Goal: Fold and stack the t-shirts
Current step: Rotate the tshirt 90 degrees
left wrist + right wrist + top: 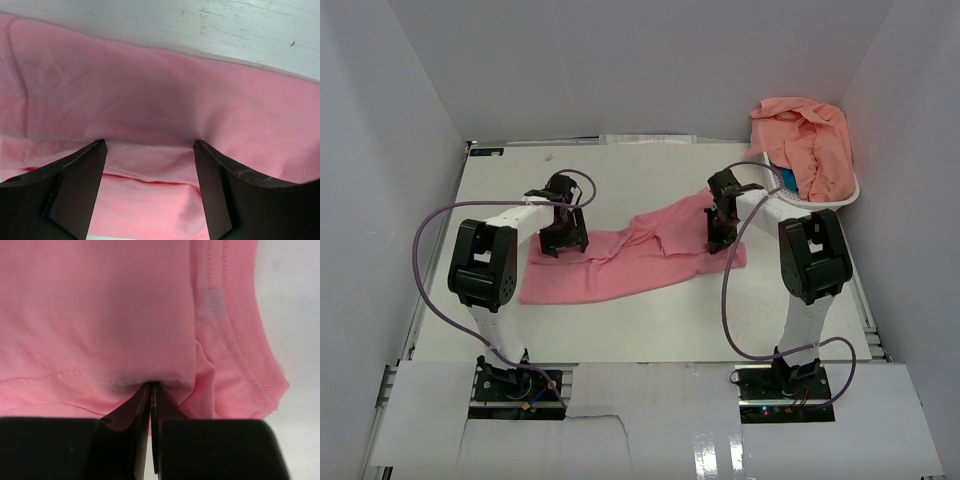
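A rose-pink t-shirt lies stretched across the table between the two arms, partly folded. My left gripper is down over its far left edge, jaws open, with pink cloth bunched between the fingers but not pinched. My right gripper is shut on a hemmed edge of the same shirt at its right end; the fingertips pinch the stitched hem. Several salmon-peach t-shirts are heaped at the back right.
The heap sits in a white slotted basket at the back right corner. White walls close in the table on the left, back and right. Purple cables loop off both arms.
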`<state>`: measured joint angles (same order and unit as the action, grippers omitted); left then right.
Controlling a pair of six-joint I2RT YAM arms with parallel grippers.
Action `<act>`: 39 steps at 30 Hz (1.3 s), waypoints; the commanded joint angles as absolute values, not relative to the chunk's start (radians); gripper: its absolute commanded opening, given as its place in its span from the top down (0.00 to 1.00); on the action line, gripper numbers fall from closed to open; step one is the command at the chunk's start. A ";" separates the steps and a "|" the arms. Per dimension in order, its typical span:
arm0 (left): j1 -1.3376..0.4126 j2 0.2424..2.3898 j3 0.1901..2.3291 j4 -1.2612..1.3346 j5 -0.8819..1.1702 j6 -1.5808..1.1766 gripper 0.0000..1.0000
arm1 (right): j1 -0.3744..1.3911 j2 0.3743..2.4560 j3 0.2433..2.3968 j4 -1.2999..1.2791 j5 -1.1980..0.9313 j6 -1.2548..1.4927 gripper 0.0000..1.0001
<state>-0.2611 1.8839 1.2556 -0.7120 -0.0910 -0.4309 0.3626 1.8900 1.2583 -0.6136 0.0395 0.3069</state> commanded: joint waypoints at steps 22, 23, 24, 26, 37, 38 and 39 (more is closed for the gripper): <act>-0.618 1.650 0.815 -0.603 0.205 -0.954 0.16 | 0.166 2.641 2.286 -0.623 -0.331 0.251 0.92; -0.638 1.661 0.808 -0.591 0.213 -0.971 0.16 | 0.163 2.649 2.290 -0.617 -0.342 0.255 0.92; -0.661 1.673 0.802 -0.578 0.228 -1.003 0.16 | 0.163 2.657 2.298 -0.603 -0.357 0.258 0.92; -0.716 1.684 0.792 -0.554 0.241 -1.032 0.16 | 0.160 2.677 2.318 -0.594 -0.399 0.267 0.92; -0.939 1.759 0.839 -0.476 0.339 -1.152 0.15 | 0.130 2.715 2.364 -0.505 -0.463 0.330 0.92; -0.949 1.784 0.848 -0.456 0.363 -1.161 0.15 | 0.127 2.715 2.365 -0.491 -0.468 0.333 0.92; -0.960 1.793 0.859 -0.445 0.374 -1.163 0.16 | 0.126 2.717 2.365 -0.482 -0.475 0.334 0.92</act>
